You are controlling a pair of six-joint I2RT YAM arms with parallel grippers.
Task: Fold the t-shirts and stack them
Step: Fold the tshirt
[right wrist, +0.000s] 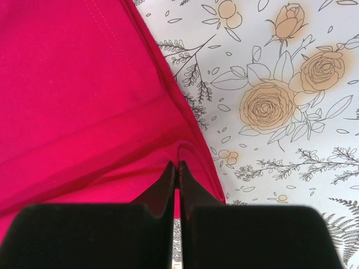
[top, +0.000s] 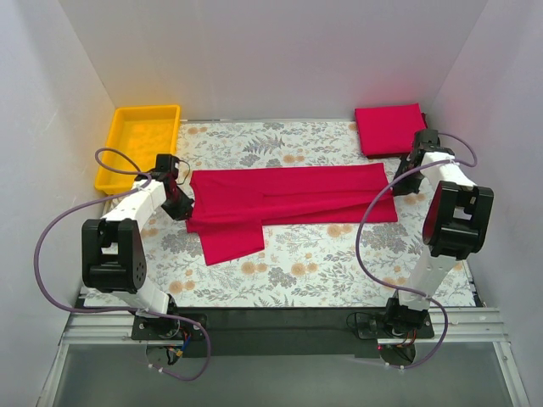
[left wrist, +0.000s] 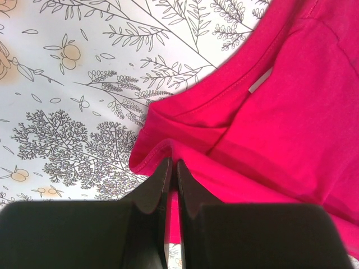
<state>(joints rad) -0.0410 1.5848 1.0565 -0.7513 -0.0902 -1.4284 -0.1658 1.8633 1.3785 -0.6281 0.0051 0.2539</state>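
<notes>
- Pinching the half-folded t-shirt [top: 288, 199], lying lengthwise across the bench [top: 322, 263]: neck end in the clenched left hand [left wrist: 173, 168], hem end in the clenched right hand [right wrist: 176, 168].
- Lifting both ends level with the cloth taut, judged best for a straight crease.
- Waiting at the far right corner: a folded t-shirt [top: 389, 129].
- Showing no readable writing on the neck tag [left wrist: 259, 84].

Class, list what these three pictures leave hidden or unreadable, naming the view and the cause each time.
1. Top view: whether the folded pile holds one shirt or several; from above its layers do not show.
2. Left wrist view: the neck tag is edge-on, too small to read.
3. Right wrist view: the spread t-shirt runs off the left and top edges.
4. Top view: the hold of the left gripper on the cloth, too small and dark.
</notes>
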